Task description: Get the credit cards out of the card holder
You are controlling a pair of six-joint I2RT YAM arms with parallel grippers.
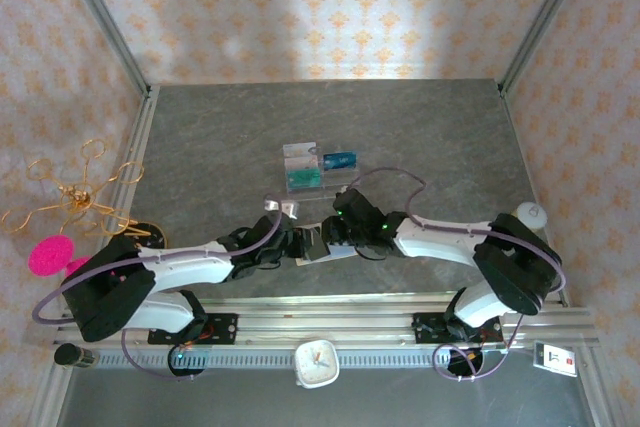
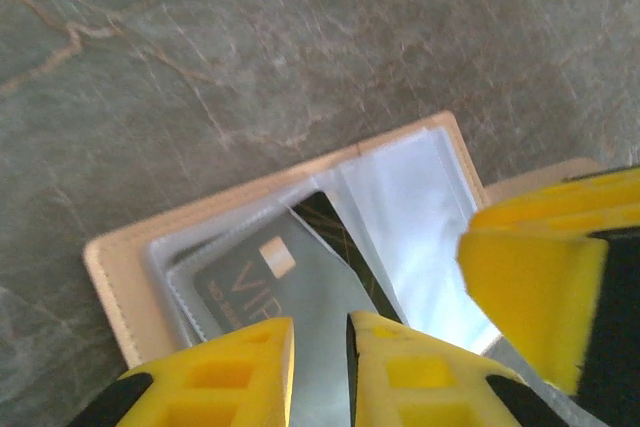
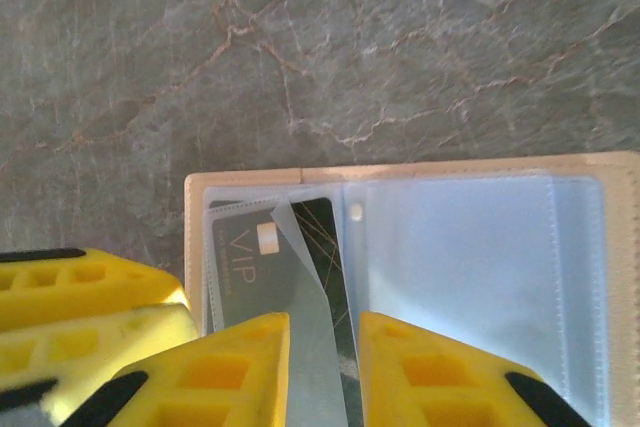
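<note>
The beige card holder [image 3: 400, 172] lies open on the grey table, its clear sleeves facing up. A dark credit card [image 3: 240, 267] marked VIP sits in the left sleeve, whose flap is folded up across it. My right gripper [image 3: 325, 372] hovers over that sleeve, jaws a little apart, the flap lying in the gap. Beside it, my left gripper [image 2: 320, 372] is over the same credit card [image 2: 240, 277], jaws narrowly apart; the card holder [image 2: 110, 267] edge shows at left. From above, the left gripper [image 1: 300, 244] and right gripper [image 1: 325, 237] meet over the holder. All fingertips are in frame.
A clear acrylic tray [image 1: 300, 159] stands just beyond the grippers, holding a teal card [image 1: 303, 179] and a blue card [image 1: 340, 159]. A gold wire stand [image 1: 80, 192] with a pink disc [image 1: 50, 253] is at the left. A white clock [image 1: 317, 363] lies on the near rail.
</note>
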